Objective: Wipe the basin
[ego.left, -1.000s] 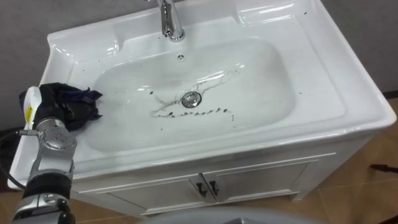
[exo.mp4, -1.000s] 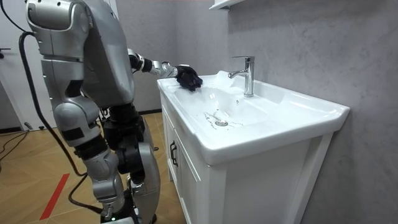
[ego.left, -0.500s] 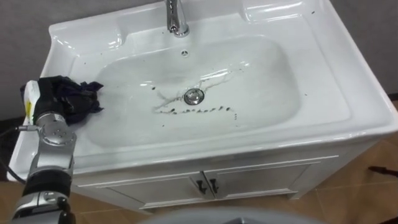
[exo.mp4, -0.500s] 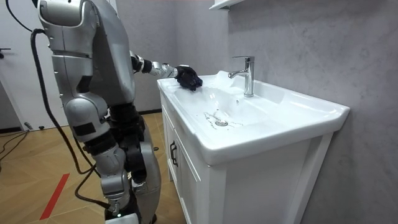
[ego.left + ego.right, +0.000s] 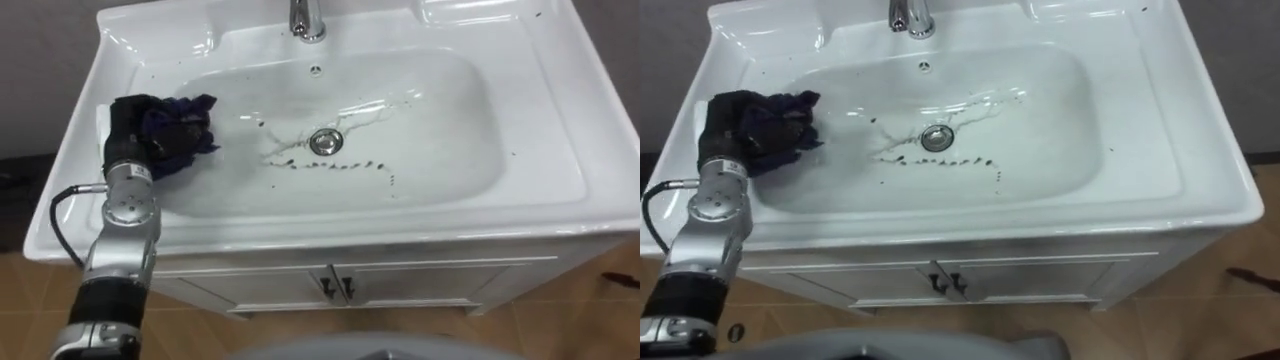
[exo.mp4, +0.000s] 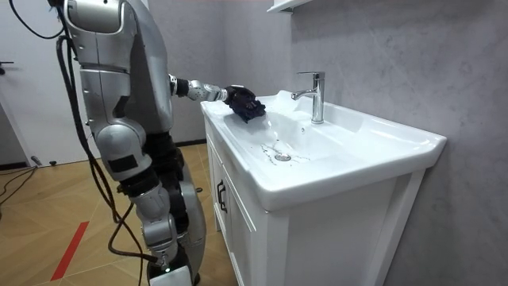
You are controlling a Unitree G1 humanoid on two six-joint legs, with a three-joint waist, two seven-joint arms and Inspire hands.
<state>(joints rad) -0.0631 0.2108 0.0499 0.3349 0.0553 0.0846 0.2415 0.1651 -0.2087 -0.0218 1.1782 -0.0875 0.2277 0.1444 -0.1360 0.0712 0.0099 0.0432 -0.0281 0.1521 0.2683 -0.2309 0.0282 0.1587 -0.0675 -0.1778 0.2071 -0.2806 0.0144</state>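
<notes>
Grey wall [image 6: 397, 63] and wooden floor [image 6: 48, 206] framed the room view, where your robot stood at the front left corner of the white basin [image 6: 357, 171], which sat on a white cabinet [image 6: 238, 230]. You had its left arm stretched out over the basin's left rim. The left robot hand [image 6: 236, 97] rested there on a dark cloth [image 6: 250, 110], well apart from the chrome tap [image 6: 316, 95] at the back edge.

From the left eye view, you could see that robot hand clenched into the bunched cloth, grasping it. The cloth lay on the bowl's left slope, just inside the left rim, with its loose end pointing toward the middle. Dark specks [image 5: 330, 165] trailed just in front of the drain [image 5: 325, 141], and thin streaks ran across the bowl past it toward the back right. The cloth was clear of both.

Your right eye view showed the same: the cloth in the robot hand's grip on the left slope, midway along the basin's left side.
</notes>
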